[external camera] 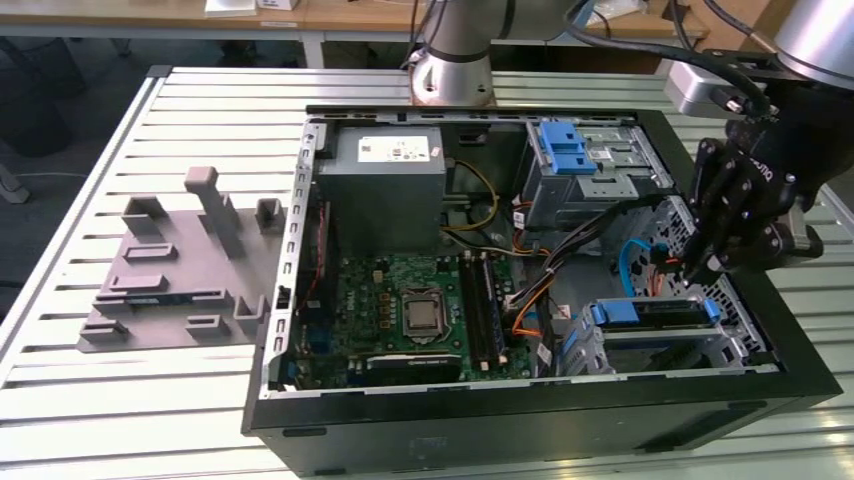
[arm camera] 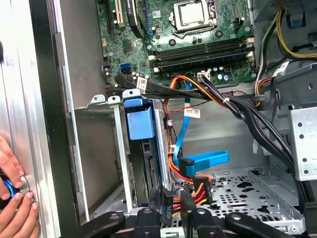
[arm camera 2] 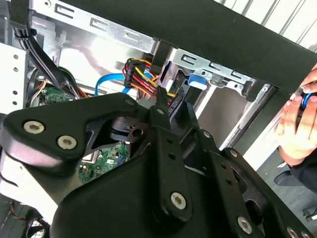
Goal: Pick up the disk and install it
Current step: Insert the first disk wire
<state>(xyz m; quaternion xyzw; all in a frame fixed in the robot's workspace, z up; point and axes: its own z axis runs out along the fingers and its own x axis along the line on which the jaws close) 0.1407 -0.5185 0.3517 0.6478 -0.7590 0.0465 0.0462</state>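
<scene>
The disk point(external camera: 651, 312) sits edge-up in its cage point(arm camera: 99, 148) at the case's point(external camera: 534, 420) front corner, blue rail point(arm camera: 138, 124) outermost, seemingly seated so its connectors face the cables point(arm camera: 190, 191). The gripper point(external camera: 694, 265) hangs just beside it over the cable bundle; its jaws stand part open, but I cannot tell whether they hold anything. No label is readable.

An open computer case point(external camera: 534, 420) lies on a slatted table point(external camera: 134, 420); beside it, a grey moulded fixture point(external camera: 180, 270); inside, a green motherboard point(external camera: 400, 310).
</scene>
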